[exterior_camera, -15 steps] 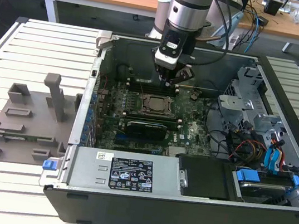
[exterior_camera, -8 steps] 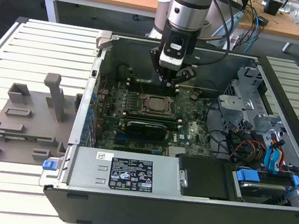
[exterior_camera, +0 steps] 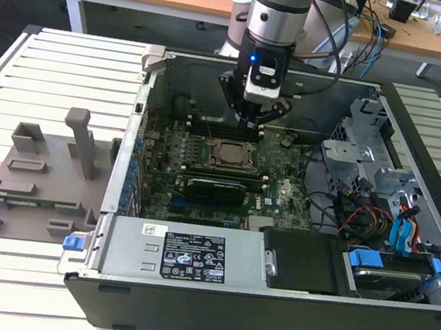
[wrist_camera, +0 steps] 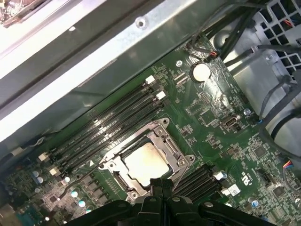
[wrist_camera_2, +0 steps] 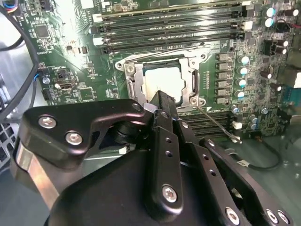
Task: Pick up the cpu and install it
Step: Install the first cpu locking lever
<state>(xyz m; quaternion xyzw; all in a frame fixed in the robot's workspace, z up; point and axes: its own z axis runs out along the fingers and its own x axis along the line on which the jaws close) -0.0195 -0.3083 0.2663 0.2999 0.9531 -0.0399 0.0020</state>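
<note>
The cpu lies flat in the motherboard socket, its pale silver top bare, with the metal frame around it. The first wrist view shows the same cpu inside the socket frame. My gripper hangs over the motherboard just behind the socket in the exterior view. Its black fingers are pressed together with nothing between them, and the tips hover close to the cpu. In the first wrist view the gripper sits just off the socket's edge.
The open computer case lies on a slatted white table. Memory slots run behind the socket and a black card lies in front. Drive bays and cables crowd the exterior view's right. A grey fixture stands at its left.
</note>
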